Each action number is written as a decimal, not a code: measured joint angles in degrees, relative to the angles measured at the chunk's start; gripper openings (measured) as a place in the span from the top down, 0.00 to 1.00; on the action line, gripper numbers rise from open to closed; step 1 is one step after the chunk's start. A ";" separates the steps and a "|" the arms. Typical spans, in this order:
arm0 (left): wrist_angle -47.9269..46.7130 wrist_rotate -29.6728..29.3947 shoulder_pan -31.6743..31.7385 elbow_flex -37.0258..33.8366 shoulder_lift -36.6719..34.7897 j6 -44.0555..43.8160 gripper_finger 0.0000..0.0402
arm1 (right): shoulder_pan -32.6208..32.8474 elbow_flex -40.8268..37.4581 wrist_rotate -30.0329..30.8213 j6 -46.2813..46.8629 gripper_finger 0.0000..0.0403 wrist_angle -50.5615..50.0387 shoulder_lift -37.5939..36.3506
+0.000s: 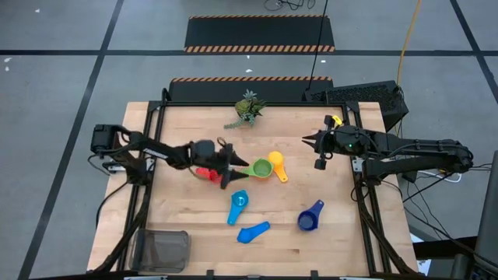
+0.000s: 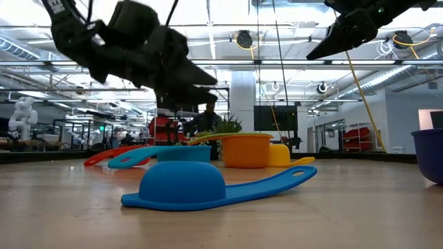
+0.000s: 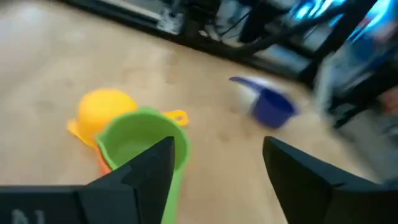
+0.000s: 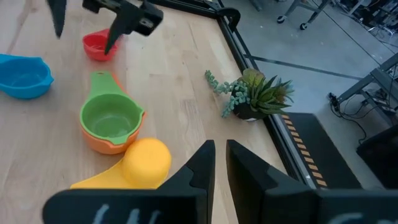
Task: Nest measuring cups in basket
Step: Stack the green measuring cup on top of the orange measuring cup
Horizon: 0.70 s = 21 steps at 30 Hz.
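My left gripper (image 1: pixel 236 167) is open and hangs above the table between the red cup (image 1: pixel 204 173) and the green cup (image 1: pixel 262 167). In its wrist view (image 3: pixel 217 158) the green cup (image 3: pixel 140 140) shows partly behind one finger. The green cup sits nested in the orange cup (image 4: pixel 106 143), and the yellow cup (image 4: pixel 146 160) lies mouth down beside them. The light blue (image 1: pixel 237 204), blue (image 1: pixel 253 232) and dark blue (image 1: pixel 310 218) cups lie apart, nearer the near edge. The basket (image 1: pixel 162 249) stands at the near left corner. My right gripper (image 1: pixel 305 141) is shut and raised right of the cups.
A small potted plant (image 1: pixel 247 109) stands near the far edge of the table. Bare wood lies between the cups and the basket and along the right side. The blue cup (image 2: pixel 183 183) lies mouth down, close to the low camera.
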 joint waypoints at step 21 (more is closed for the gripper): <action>-28.57 -24.70 -7.43 8.25 0.87 2.76 0.18 | -0.02 0.00 0.01 0.27 0.92 0.05 0.00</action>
